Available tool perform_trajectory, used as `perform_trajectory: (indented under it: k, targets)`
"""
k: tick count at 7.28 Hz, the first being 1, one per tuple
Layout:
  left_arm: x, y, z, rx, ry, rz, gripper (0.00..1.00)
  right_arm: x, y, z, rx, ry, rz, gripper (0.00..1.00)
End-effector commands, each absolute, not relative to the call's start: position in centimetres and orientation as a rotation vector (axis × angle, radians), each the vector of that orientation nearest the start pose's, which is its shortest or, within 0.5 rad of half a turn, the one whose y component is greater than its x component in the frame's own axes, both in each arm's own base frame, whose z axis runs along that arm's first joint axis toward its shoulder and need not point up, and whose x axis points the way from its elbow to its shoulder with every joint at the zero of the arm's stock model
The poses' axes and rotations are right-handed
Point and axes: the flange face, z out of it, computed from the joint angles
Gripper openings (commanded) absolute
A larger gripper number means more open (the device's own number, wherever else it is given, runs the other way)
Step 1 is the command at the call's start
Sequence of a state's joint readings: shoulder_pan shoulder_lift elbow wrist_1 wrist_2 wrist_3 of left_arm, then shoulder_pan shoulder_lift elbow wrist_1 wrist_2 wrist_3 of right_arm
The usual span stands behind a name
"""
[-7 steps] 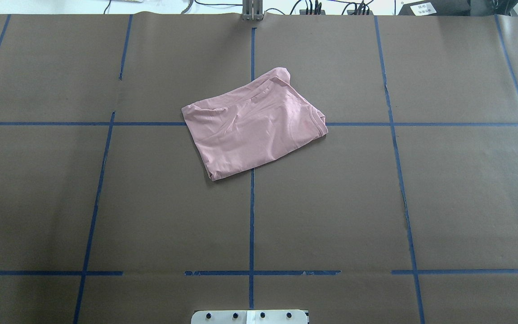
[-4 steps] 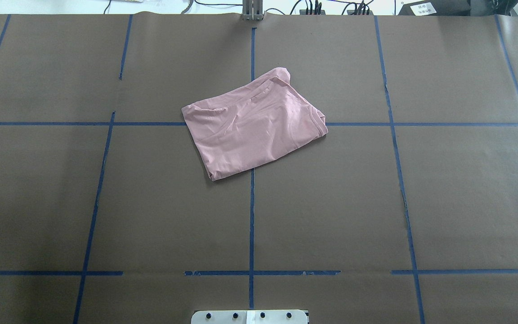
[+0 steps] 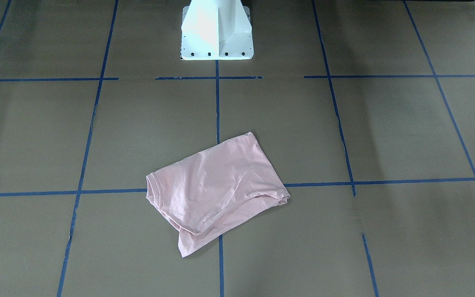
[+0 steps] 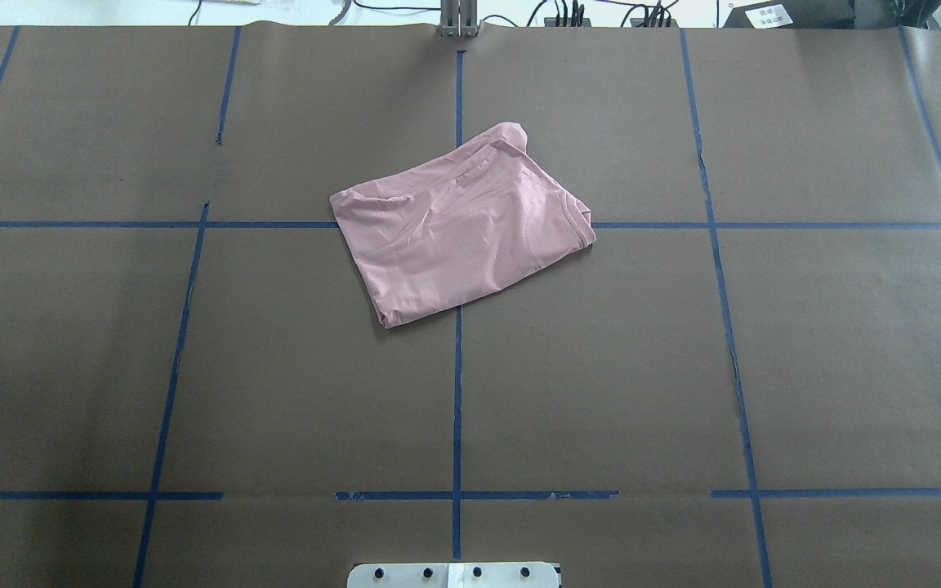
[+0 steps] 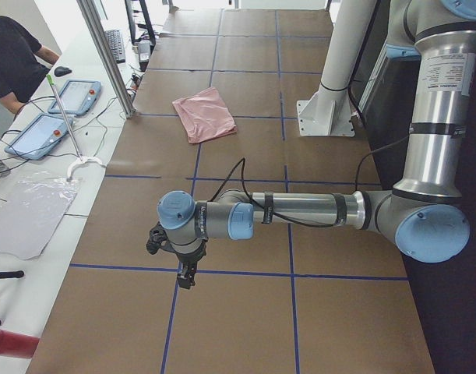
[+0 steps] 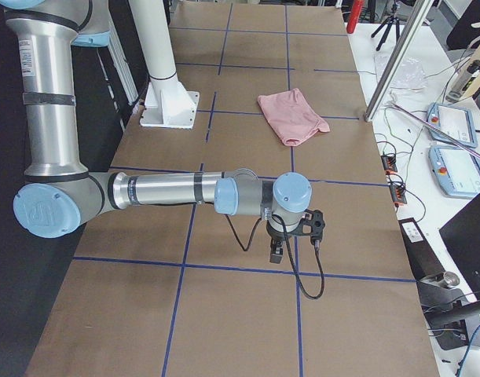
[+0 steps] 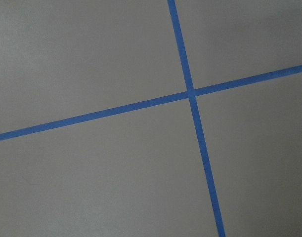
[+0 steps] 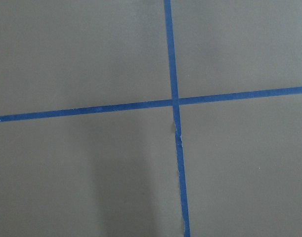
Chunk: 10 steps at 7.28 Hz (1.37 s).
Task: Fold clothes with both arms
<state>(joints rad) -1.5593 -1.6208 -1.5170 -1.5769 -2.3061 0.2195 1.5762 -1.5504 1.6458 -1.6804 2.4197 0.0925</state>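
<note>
Out at the left end of the bench [image 5: 105, 226], our left claw [image 5: 183, 277] hangs well above a crossing of blue tape [image 7: 192, 94]. It shows only in the side view, so we cannot tell how wide it stands, though no cloth hangs from it. Toward the middle, well apart from both claws, the pink T-shirt [image 4: 462, 233] lies as a slanted, layered packet over the central tape cross, out ahead of the white pedestal [image 3: 217, 33]. It has a stitched edge [image 4: 578, 220] at its right and one loose corner [image 4: 511, 133] poking out on the far side. We judge the folding nearly or fully done, so the step in hand is either a last tidy or keeping clear. To do it well, we bring both claws in together from opposite sides, pinch only the top layers at matching corners, lift low, and lay the cloth down without dragging the packet askew. Far to the right, our right claw [image 6: 276, 255] hovers over another tape crossing, and whether it is parted or closed we cannot tell.
</note>
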Motion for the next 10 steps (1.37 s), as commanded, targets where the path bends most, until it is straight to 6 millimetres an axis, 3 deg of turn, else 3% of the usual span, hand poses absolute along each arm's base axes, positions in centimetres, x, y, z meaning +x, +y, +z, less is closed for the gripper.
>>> perform_trajectory:
  k: [1, 4, 6, 10]
  targets:
    - [-6.0, -51.4, 66.1, 0.078, 0.732, 0.221, 1.00, 6.2, -49.5, 62.2, -0.059, -0.849, 0.095, 1.00]
    - [-5.9, -51.4, 66.4, 0.050, 0.736, 0.168, 1.00, 6.2, -49.5, 62.2, -0.057, -0.849, 0.092, 1.00]
    - [-5.4, -51.9, 65.4, -0.015, 0.792, -0.016, 1.00, 6.2, -49.5, 62.3, -0.061, -0.848, 0.095, 1.00]
    - [-5.2, -52.0, 65.2, -0.018, 0.816, -0.025, 1.00, 6.2, -49.5, 62.3, -0.061, -0.847, 0.095, 1.00]
